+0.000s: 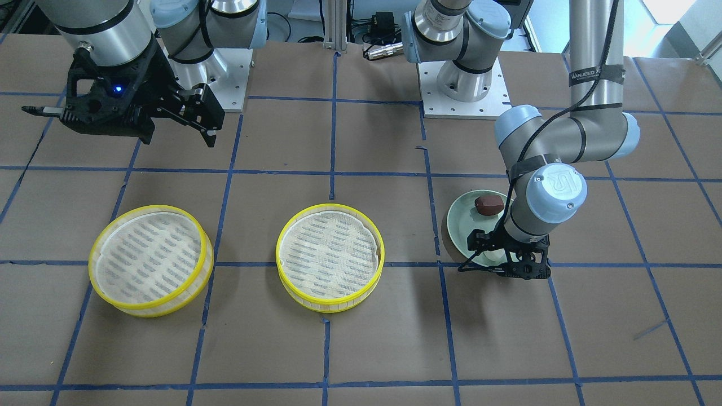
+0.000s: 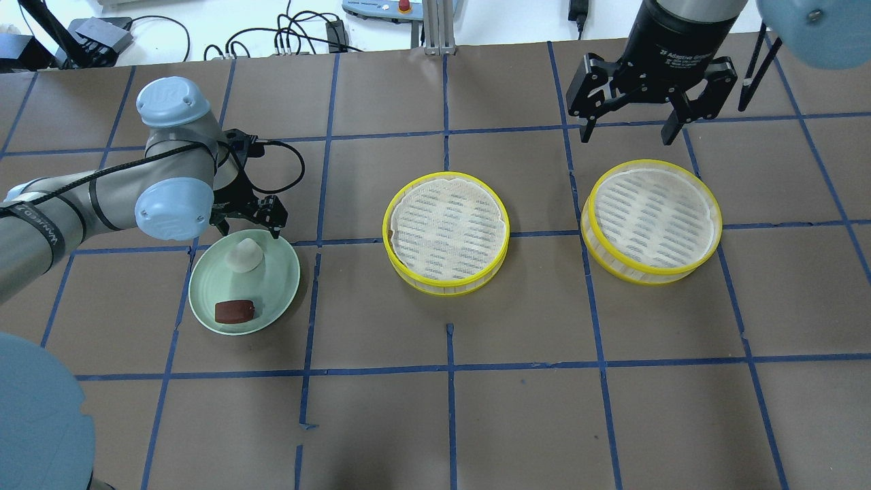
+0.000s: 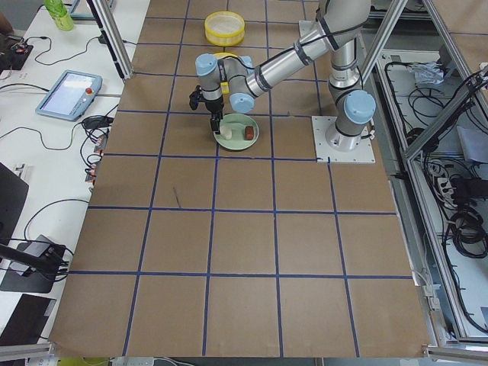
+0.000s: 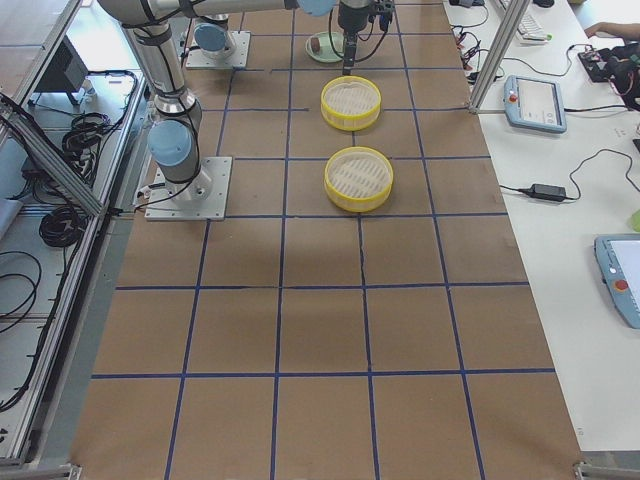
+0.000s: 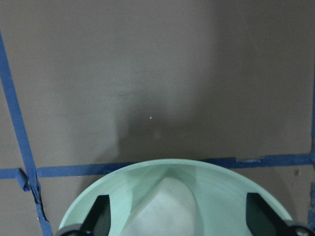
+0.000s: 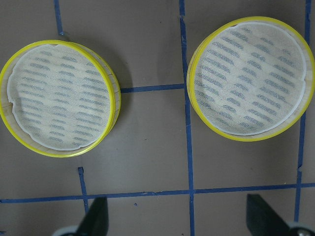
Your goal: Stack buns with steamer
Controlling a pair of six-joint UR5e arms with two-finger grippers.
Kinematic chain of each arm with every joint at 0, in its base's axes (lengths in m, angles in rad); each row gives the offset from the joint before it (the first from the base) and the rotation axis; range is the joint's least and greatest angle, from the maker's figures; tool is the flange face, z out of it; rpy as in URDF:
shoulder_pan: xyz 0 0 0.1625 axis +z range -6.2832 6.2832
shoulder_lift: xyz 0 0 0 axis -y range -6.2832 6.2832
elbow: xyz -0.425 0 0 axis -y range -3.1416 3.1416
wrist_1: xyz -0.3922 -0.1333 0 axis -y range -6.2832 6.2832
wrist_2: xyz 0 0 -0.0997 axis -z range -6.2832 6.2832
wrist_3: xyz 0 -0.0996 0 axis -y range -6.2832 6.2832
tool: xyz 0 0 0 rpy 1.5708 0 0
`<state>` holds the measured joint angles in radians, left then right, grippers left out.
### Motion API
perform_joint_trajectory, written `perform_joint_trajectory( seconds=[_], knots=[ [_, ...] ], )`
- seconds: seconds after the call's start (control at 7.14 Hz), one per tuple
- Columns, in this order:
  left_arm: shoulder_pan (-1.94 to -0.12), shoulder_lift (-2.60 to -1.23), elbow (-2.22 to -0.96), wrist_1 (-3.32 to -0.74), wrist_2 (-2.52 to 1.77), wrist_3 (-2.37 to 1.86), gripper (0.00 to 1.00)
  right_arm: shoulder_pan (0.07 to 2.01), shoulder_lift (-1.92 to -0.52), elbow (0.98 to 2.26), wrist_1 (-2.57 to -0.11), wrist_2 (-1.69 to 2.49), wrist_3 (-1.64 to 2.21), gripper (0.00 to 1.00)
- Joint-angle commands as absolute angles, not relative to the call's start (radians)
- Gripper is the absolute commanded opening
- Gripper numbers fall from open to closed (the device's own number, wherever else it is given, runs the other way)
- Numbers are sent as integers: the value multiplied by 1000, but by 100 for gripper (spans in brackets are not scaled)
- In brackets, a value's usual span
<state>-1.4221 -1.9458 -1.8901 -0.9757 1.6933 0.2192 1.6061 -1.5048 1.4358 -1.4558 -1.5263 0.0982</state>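
A smooth white bun (image 2: 245,255) and a reddish-brown bun (image 2: 234,311) lie on a pale green plate (image 2: 280,286) at the table's left. My left gripper (image 2: 246,228) is open and low over the plate's far edge. In the left wrist view the white bun (image 5: 165,209) sits between its two fingers (image 5: 101,214). Two yellow-rimmed steamer trays with white liners stand empty, one in the middle (image 2: 446,231) and one on the right (image 2: 652,219). My right gripper (image 2: 631,129) is open and empty, high above the table beyond the right tray.
The table is brown with a grid of blue tape lines. The arm bases (image 1: 465,90) stand on white plates at the robot's edge. Cables and boxes (image 2: 299,34) lie past the far edge. The right wrist view shows both trays (image 6: 59,98) from above.
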Motion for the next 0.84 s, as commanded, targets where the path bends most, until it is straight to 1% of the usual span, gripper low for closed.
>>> perform_joint_trajectory(
  seconds=[0.0, 0.14, 0.28, 0.42, 0.7],
  knots=[
    [-1422, -1947, -1920, -976, 1707, 228, 64, 1606, -1505, 1436, -1456, -1526, 98, 100],
    [-1422, -1947, -1922, -977, 1712, 260, 34, 1606, -1505, 1436, -1456, -1526, 98, 100],
    [-1422, -1945, -1910, -977, 1753, 262, 14, 1606, -1505, 1436, -1456, -1526, 98, 100],
    [-1425, -1933, -1899, -974, 1762, 262, 9, 1606, -1505, 1436, -1456, -1526, 98, 100],
    [-1439, -1898, -1873, -968, 1750, 239, 8, 1606, -1505, 1436, -1454, -1526, 98, 100]
  ],
)
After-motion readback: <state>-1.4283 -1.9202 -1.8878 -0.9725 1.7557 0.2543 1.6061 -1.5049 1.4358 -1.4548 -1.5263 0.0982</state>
